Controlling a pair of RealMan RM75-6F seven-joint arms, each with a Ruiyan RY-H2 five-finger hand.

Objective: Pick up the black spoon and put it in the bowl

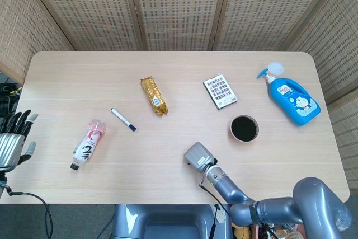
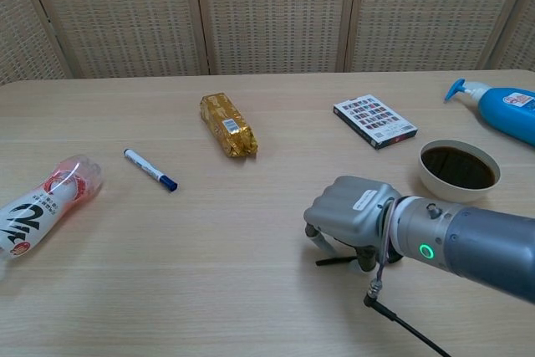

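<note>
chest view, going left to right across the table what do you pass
plastic bottle → marker → gold snack pack → right hand over the black spoon → bowl → blue pump bottle

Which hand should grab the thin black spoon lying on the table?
Right. The right hand is directly over the black spoon, fingers curled down around it, with the bowl nearby. The left hand is off the table's left edge.

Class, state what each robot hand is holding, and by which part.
Left hand: nothing. Right hand covers the black spoon; a grip cannot be told.
</note>
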